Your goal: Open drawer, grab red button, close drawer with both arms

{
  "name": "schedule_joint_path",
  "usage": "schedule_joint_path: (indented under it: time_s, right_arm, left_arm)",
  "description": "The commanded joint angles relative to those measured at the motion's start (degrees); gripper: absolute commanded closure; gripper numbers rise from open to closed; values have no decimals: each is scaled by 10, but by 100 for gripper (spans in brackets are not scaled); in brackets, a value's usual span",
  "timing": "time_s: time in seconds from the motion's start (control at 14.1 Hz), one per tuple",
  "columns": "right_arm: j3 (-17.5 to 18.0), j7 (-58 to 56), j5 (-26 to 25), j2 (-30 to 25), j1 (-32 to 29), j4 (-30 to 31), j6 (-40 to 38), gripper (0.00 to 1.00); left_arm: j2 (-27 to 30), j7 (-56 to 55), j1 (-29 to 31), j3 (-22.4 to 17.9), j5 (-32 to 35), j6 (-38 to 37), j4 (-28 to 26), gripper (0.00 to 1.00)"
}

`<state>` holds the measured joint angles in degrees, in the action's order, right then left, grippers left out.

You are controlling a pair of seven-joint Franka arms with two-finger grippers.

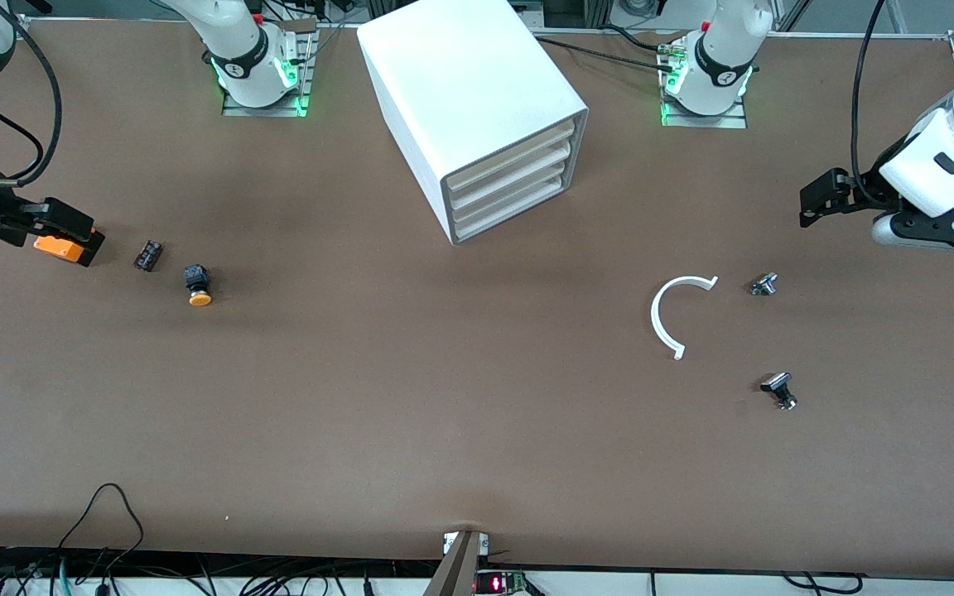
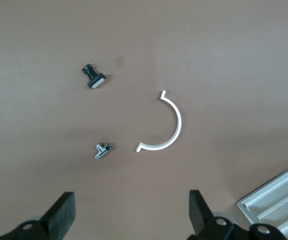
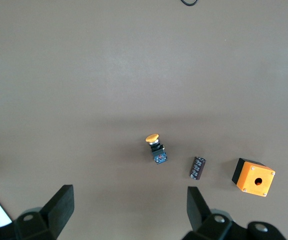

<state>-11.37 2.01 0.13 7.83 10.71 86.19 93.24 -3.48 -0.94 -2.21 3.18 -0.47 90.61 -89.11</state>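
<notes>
The white cabinet point(image 1: 469, 91) stands at the middle of the table, near the arms' bases. Its three cream-fronted drawers point(image 1: 510, 178) are all shut; one corner of them shows in the left wrist view point(image 2: 279, 200). The red-capped button is hidden or out of view. My left gripper point(image 1: 808, 207) hangs open and empty over the left arm's end of the table, its fingers wide apart in the left wrist view point(image 2: 132, 215). My right gripper point(image 1: 79, 232) hangs open and empty over the right arm's end, also seen in the right wrist view point(image 3: 128, 210).
An orange-capped button point(image 1: 198, 285) point(image 3: 156, 149), a small dark cylinder point(image 1: 148, 255) and an orange box point(image 1: 59, 247) lie at the right arm's end. A white C-shaped strip point(image 1: 667, 314) point(image 2: 171, 125) and two silver-black parts point(image 1: 763, 285) point(image 1: 780, 389) lie at the left arm's end.
</notes>
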Motion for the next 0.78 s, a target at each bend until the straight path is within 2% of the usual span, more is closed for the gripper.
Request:
schedule_joint_path:
  time_s: [0.0,0.21,0.5,0.71]
  right_arm:
    - [0,5,10,5,-2,-5,3,0]
    - [0,4,12,5,4,-6,4,0]
    - [1,4,13,5,3,-6,4,0]
    - [1,3,12,5,4,-6,4,0]
  left_arm:
    - [-17,0,0,0,-8,-11,16,0]
    - [-63,4,0,0,-7,-14,10,0]
    - [-69,5,7,0,-16,-38,11,0]
    - [-76,6,24,-1,-55,-90,7,0]
